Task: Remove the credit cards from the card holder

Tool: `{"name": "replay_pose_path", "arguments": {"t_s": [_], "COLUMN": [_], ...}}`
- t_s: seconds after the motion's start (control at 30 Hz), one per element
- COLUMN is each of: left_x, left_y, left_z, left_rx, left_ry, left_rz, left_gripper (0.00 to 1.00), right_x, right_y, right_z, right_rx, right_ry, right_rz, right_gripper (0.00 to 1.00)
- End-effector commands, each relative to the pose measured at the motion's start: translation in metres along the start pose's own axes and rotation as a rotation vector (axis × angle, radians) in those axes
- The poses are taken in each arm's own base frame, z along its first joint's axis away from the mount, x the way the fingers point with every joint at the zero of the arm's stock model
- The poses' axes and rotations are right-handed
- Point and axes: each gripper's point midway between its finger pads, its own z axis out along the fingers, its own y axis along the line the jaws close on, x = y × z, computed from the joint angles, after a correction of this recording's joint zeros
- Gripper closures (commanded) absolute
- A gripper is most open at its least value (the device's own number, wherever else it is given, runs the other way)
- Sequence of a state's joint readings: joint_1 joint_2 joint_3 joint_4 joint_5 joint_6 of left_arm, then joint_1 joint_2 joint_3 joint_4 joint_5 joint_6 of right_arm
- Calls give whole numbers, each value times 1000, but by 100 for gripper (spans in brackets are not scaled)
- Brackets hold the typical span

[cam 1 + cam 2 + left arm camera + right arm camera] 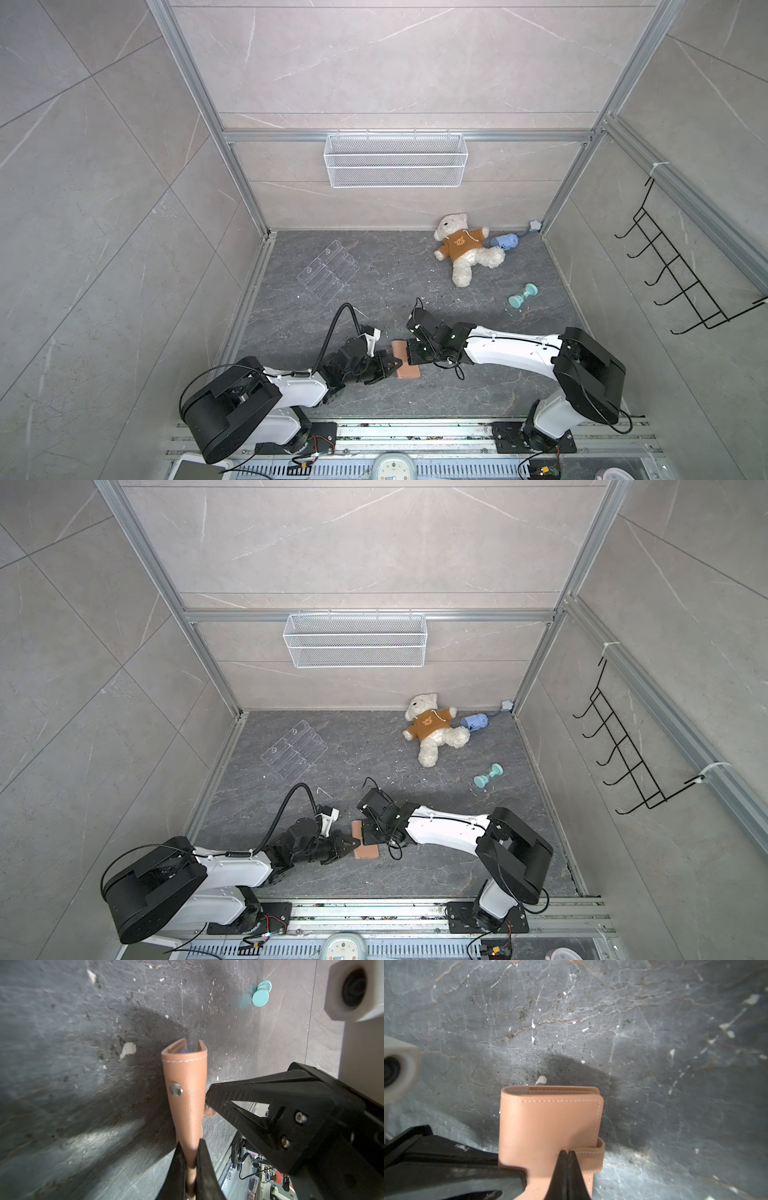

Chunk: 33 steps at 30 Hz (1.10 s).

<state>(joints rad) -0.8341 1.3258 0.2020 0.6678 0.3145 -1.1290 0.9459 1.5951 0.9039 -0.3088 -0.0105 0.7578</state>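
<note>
The card holder [404, 368] [365, 850], a closed tan leather folder, is lifted off the dark floor near the front centre, between both grippers. My left gripper [190, 1142] [392, 364] is shut on its folded edge. A snap stud and a sliver of pale blue sleeve show on the card holder [185, 1084] in the left wrist view. My right gripper [568, 1152] [410, 356] is shut, its tips meeting on the strap tab [591, 1152] that wraps round the holder [550, 1122]. The credit cards are hidden inside.
A clear acrylic rack [328, 270] lies at the back left. A teddy bear [461, 249], a blue toy [505, 242] and a teal dumbbell toy [523, 296] lie at the back right. A wire basket [395, 160] hangs on the back wall and black hooks [681, 266] on the right wall.
</note>
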Motion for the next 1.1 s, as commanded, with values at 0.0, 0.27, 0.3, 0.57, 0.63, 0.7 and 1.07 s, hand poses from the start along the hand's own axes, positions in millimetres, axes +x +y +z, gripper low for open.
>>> {"name": "replay_pose_path", "arguments": {"t_s": [0.0,0.27,0.3,0.57,0.63,0.7,1.07], "left_x": [-5,-3,-4,-4,-4,-4,-9], "left_y": [-3,-6,-7,-7,-5,-4,-3], "left_z": [-1,-2,-2,-2,-2,-2,-8], "left_rx": [-3,4,7,-6,-17,-23,-58], "left_ry": [-17,-10,-11,-8,-7,-8,-38], "left_rz": [26,39,43,51,51,50,44], "left_gripper": [100,100,100,97,88,80,48], "right_x": [2,0,0,2,3,3,4], "right_y": [-35,-45,-46,-47,-47,-46,-48], "right_z": [-6,-11,-11,-7,-7,-7,-12], "right_rx": [103,96,98,87,82,78,75], "right_ry": [-7,-18,-16,-6,-5,-4,-10], "right_rz": [54,84,87,94,94,94,89], "right_gripper": [100,100,100,100,100,100,100]}}
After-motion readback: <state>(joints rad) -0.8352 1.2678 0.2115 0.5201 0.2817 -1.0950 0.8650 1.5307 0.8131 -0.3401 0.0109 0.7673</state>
